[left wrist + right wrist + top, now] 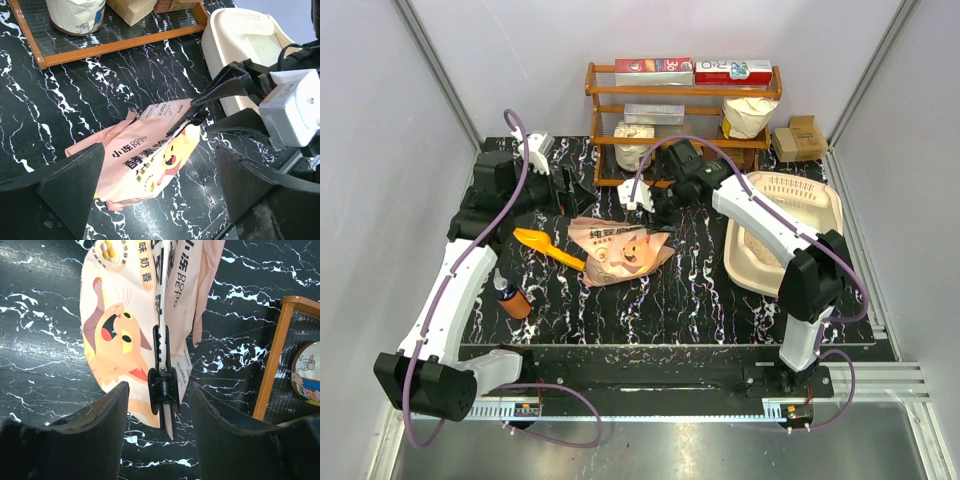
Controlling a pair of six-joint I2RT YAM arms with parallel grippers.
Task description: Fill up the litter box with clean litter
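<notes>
Jaws apart, the right gripper is straddling the black clip on the litter bag, needing a centred squeeze; the left gripper is hovering, jaws wide

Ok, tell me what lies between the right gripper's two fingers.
A black spring clip, clamped on the litter bag's edge, sits inside the right gripper, with a gap to the finger on each side. The right wrist view shows it.
</notes>
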